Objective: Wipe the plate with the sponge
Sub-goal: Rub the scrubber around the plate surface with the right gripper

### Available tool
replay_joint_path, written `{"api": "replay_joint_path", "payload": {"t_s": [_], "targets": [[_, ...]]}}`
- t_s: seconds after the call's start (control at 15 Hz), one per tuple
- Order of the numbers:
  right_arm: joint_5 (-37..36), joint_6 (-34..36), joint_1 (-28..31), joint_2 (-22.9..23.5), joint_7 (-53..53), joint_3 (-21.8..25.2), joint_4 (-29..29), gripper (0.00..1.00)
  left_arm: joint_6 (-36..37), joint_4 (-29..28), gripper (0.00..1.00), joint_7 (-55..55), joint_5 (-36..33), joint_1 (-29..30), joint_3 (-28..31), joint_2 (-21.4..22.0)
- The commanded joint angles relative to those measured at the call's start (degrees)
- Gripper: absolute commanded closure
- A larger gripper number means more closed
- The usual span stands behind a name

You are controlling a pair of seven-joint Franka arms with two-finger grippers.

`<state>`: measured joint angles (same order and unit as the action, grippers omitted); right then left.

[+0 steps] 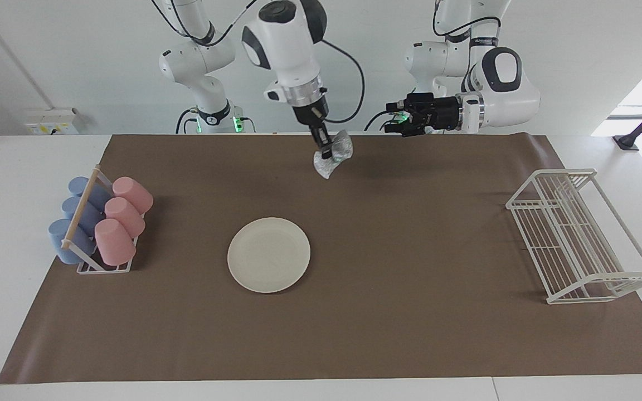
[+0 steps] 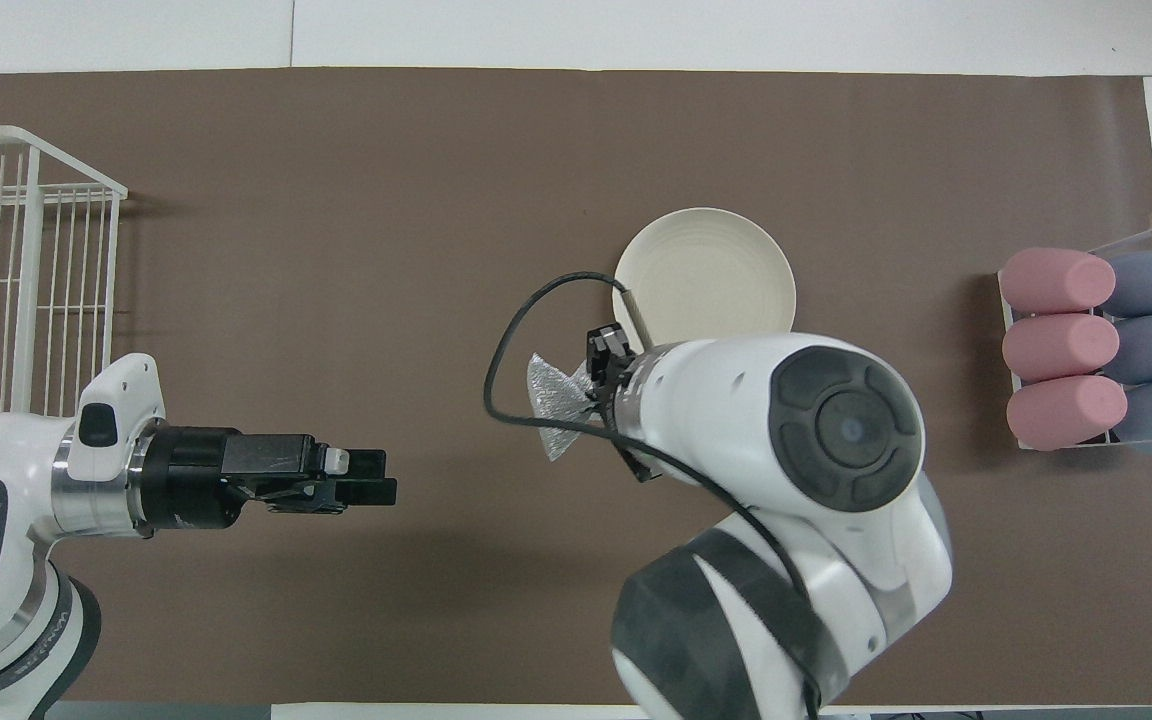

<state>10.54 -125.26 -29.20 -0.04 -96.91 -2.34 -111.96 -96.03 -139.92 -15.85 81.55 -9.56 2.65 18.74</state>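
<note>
The round cream-white plate (image 1: 268, 254) lies flat on the brown paper mat (image 1: 388, 334), with bare mat all around it. At about 9 o'clock from the plate in the facing view, a small white rack (image 1: 104, 266) holds pink and blue cups (image 1: 115, 241) lying on their sides. At about 3 o'clock, well apart, stands a white wire rack (image 1: 580, 236).

The right gripper (image 1: 326, 155) hangs in the air at about 1 o'clock from the plate, its fingers pinched on the silvery-grey crinkly sponge (image 1: 336, 151). The left gripper (image 1: 392, 117) waits over the mat's edge nearest the robots, jaws wide and holding nothing.
</note>
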Motion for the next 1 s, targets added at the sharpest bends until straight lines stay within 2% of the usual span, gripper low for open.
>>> {"api": "replay_joint_path", "payload": {"t_s": [0.0, 0.13, 0.2, 0.33, 0.53, 0.67, 0.93], "targets": [[1.06, -10.84, 2.13, 3.53, 8.64, -0.74, -6.76, 1.0, -2.41, -0.88, 0.0, 1.0, -3.14, 0.51, 0.34, 1.39], [1.06, -21.11, 2.22, 7.67, 12.87, -0.74, -9.66, 1.0, -3.46, -0.7, 0.0, 1.0, -5.77, 0.77, 0.34, 1.12], [1.06, -23.42, 3.52, 9.25, 15.06, -0.74, -10.29, 1.0, -4.34, -0.61, 0.0, 0.91, -7.62, 1.38, 0.34, 0.95], [1.06, -24.32, 5.99, 13.29, 21.3, -0.74, -10.21, 1.0, -6.27, 0.0, 0.0, 0.82, -11.66, 1.74, 0.34, 0.51], [1.06, -27.66, 7.22, 16.99, 25.17, -0.65, -10.03, 1.0, -9.79, 0.26, 0.0, 0.73, -15.54, 1.83, 0.33, 0.16], [1.06, -27.67, 8.45, 17.44, 26.94, -0.65, -10.29, 1.0, -12.15, 0.88, 0.0, 0.91, -18.69, 2.7, 0.34, -0.8], [0.97, -28.02, 15.65, 18.67, 41.51, -0.74, -10.21, 1.0, -19.36, 2.46, 0.0, 2.84, -26.86, 1.83, -0.45, -2.57]]}}
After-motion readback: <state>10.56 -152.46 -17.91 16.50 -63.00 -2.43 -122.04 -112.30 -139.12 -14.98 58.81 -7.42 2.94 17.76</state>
